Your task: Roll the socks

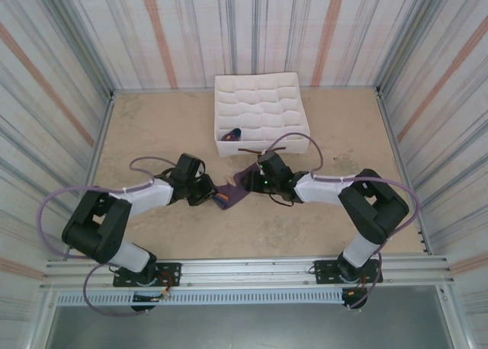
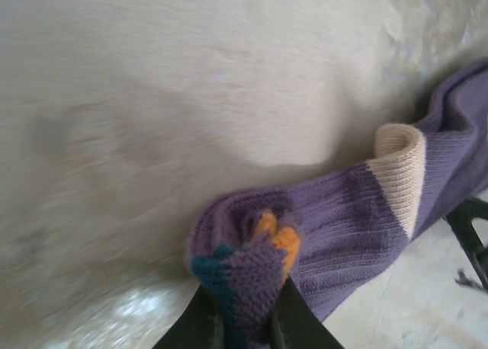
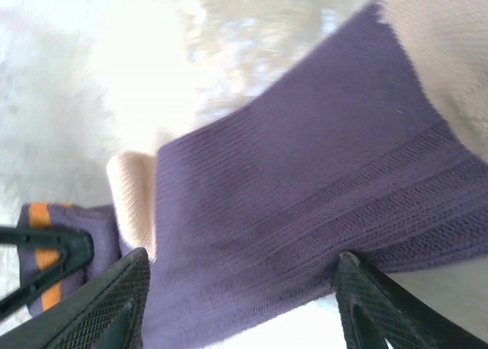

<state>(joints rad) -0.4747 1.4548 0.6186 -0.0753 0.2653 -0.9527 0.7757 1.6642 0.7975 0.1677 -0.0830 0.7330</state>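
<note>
Two end effectors hang low over the counter (image 1: 152, 128), a little nearer than its middle, with the socks (image 1: 233, 189) between them. The left end effector (image 1: 206, 190) is closed on the socks. In its wrist view its fingers (image 2: 305, 330) pinch a bunched end of purple knit with teal and orange parts. From this pinch the purple fabric runs toward 2 o'clock and lies on the counter, and a cream band (image 2: 400, 166) is folded up along the way.

The right end effector (image 1: 256, 180) is near the left one, at its 3 o'clock, on the other side of the socks. It stands open. Its fingers (image 3: 107, 307) are wide apart, and flat purple fabric lies across the gap between them. I cannot tell if the pads touch it.

Farther, at 12 o'clock, a white box (image 1: 226, 147) with grid compartments rests on the counter, near the socks but apart from them. One small dark thing (image 1: 235, 133) sits in a near compartment. What it is, I cannot tell.
</note>
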